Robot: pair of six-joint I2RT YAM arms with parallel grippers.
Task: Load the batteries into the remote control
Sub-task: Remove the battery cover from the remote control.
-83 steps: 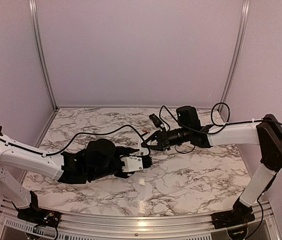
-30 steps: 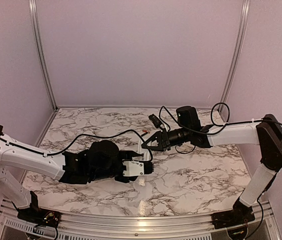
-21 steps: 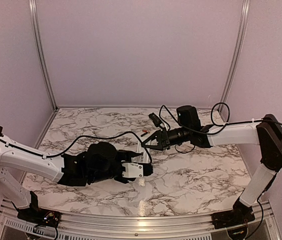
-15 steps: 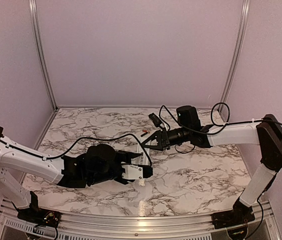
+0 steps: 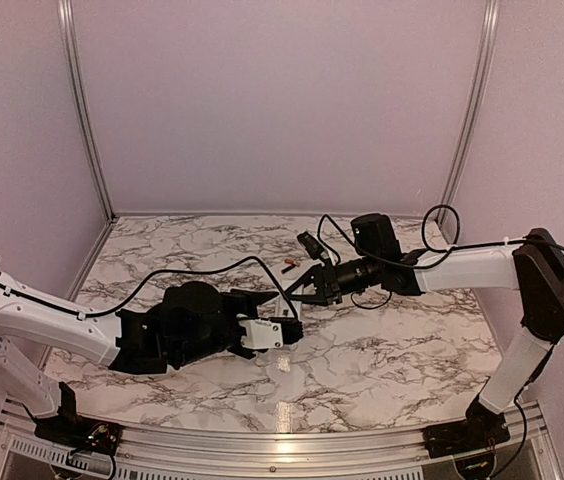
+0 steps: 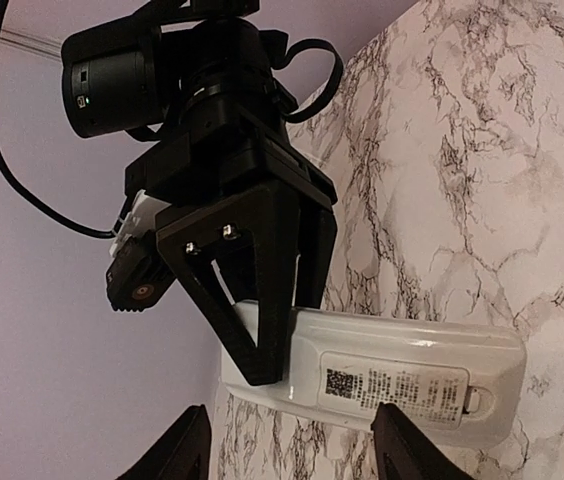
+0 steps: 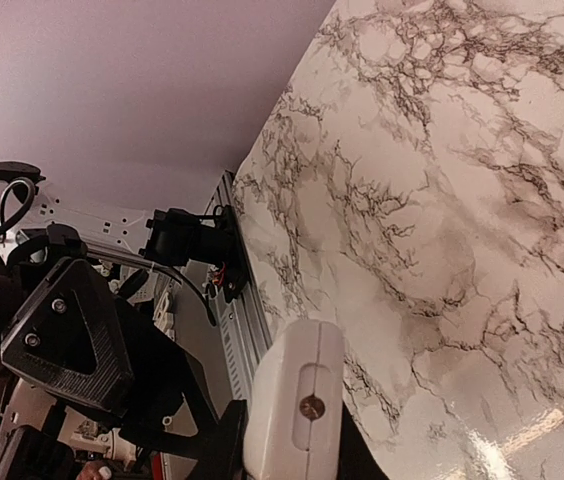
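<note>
— Tool check: how does the right tool (image 6: 280, 335) stand?

— We see its black triangular fingers pinched narrow on one short end of the small flat white rectangular plastic remote control (image 6: 392, 375). It holds the remote in the air above the white, dark-veined marble-patterned counter (image 5: 392, 350).

— How does the remote control look to us?

— Its back faces the left wrist camera. It is smooth white with rounded corners, and it carries a pale label with a square code and lines of print too small for us to read. A small notch sits near the free end. From the right wrist camera we get only the narrow end face (image 7: 297, 410), which has an oval recess with a dark dot in it.

— And the left tool (image 6: 292, 450)?

— Its two dark fingertips stand wide apart, just below the long edge of the remote control in its own camera. We cannot tell whether either one touches it. From above, the two tools are close together over the middle of the counter.

— Anything else of ours?

— Two tiny slim batteries, one red and one black, lie on the counter just beyond the right tool, apart from the remote control.
</note>
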